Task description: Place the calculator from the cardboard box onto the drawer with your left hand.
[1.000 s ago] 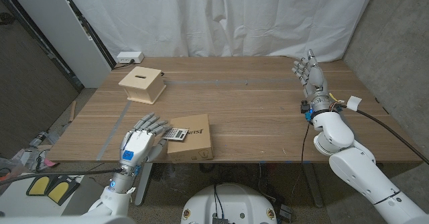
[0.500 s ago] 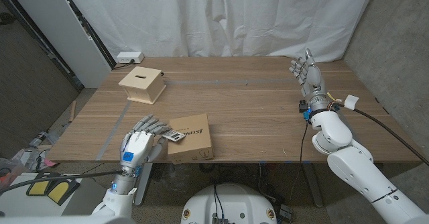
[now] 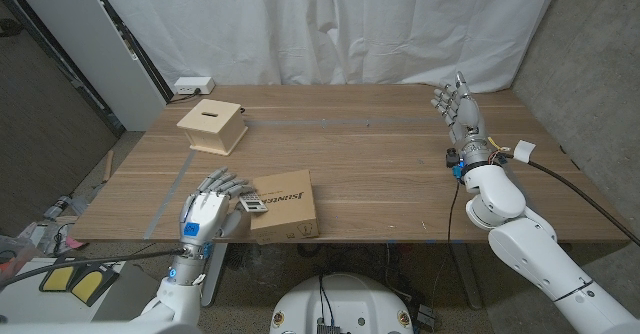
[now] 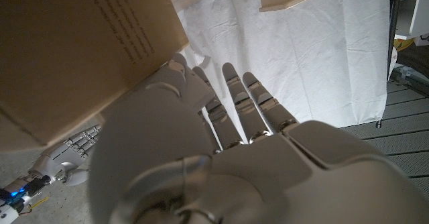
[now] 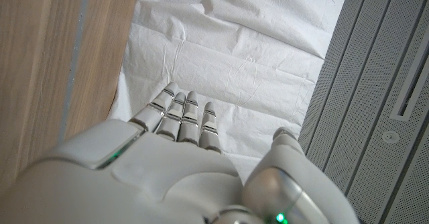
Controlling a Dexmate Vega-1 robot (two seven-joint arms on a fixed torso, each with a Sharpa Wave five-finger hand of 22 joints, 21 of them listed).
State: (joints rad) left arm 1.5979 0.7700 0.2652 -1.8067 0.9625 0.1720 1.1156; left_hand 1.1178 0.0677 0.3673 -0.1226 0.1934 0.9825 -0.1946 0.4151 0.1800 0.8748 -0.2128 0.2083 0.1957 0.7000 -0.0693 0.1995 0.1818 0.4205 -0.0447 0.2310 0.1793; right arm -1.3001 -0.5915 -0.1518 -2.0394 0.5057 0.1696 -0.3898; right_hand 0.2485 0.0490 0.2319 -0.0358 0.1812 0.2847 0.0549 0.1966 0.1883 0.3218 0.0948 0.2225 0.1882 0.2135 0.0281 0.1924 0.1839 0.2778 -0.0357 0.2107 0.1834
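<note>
Head view, near edge of the table: we see the left hand (image 3: 207,217) at the left end of the cardboard box (image 3: 285,203), its fingers (image 3: 228,183) reaching toward the calculator (image 3: 251,205), a small light grey slab at the box's left edge. We judge the fingertips to be touching or pinching it, but we cannot tell from this view whether it is truly clamped or lifted off the box top. Its long axis appears to run across the hand's reach, roughly along the box's left edge, though it is too small to be sure. Beyond it, well apart toward the table's far left, stands the drawer (image 3: 213,125), a pale wooden box with a slot in its top; the carry would therefore run away from the robot and slightly left. Farthest, on the right side, we see the right hand (image 3: 459,109) held upright with fingers apart and empty, much farther from the calculator than the left.
</note>
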